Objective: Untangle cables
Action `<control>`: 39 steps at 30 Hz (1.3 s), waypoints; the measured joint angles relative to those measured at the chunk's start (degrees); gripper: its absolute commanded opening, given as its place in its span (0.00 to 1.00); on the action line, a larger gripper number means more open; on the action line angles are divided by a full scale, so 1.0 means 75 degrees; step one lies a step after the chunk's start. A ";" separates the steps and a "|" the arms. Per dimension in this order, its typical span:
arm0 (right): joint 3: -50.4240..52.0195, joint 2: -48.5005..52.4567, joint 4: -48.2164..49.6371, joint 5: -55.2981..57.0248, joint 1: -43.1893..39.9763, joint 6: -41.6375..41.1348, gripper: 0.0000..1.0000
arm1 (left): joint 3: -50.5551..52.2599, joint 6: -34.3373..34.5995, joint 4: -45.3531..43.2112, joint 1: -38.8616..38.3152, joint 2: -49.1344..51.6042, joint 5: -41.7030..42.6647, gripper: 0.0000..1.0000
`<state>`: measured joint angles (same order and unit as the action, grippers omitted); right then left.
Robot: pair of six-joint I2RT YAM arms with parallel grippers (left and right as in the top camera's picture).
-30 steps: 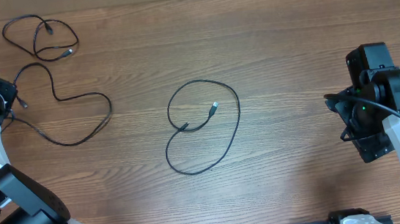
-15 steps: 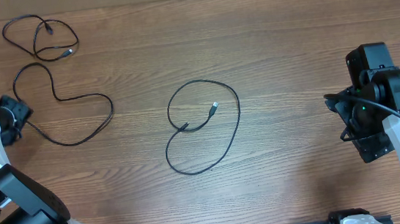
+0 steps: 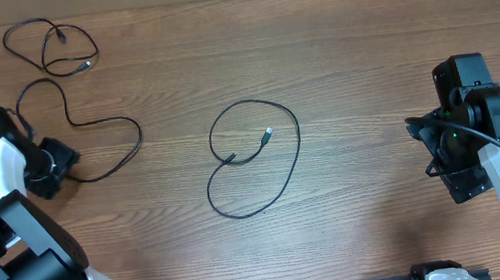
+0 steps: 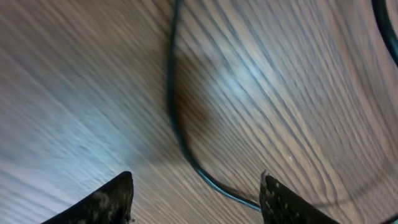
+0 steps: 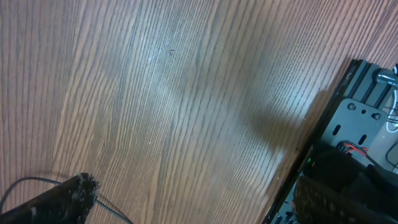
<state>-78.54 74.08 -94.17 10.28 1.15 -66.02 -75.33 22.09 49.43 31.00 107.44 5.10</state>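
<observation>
Your left gripper point(image 4: 196, 186) had swung rightward, jaws spread wide astride the thin black loosely looped cable point(image 4: 170, 93), which ran on straight ahead of them.

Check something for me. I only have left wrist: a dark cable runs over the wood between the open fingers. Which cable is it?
Observer: The long wavy cable on the left side. The left gripper is over its near stretch.
Operator: Any other cables out?
Observer: Two. A small coil lies in the far-left corner and a centre loop mid-table, with one plug end inside the loop.
Operator: Where's the right arm?
Observer: The right gripper is open at the right edge, far from all three cables.
</observation>
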 measured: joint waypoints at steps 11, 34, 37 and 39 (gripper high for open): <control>0.0000 0.0000 0.0000 0.0003 0.0000 0.0006 1.00 | 0.0764 0.0761 -0.0527 -0.0638 0.0000 -0.0082 0.68; 0.0000 0.0000 0.0000 0.0003 0.0000 0.0003 1.00 | 0.1411 0.2393 -0.1268 -0.0635 0.0000 0.0061 0.04; 0.0000 0.0000 0.0003 0.0003 0.0000 0.0006 1.00 | 0.1425 0.2763 -0.1588 -0.0638 0.0009 0.0612 0.04; 0.0000 0.0000 0.0000 0.0003 0.0000 0.0006 1.00 | 0.1428 0.3072 -0.1734 -0.0638 0.0009 0.0982 0.04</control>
<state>-78.54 74.08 -94.17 10.31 1.15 -65.98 -64.62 45.12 36.42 26.22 107.50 12.47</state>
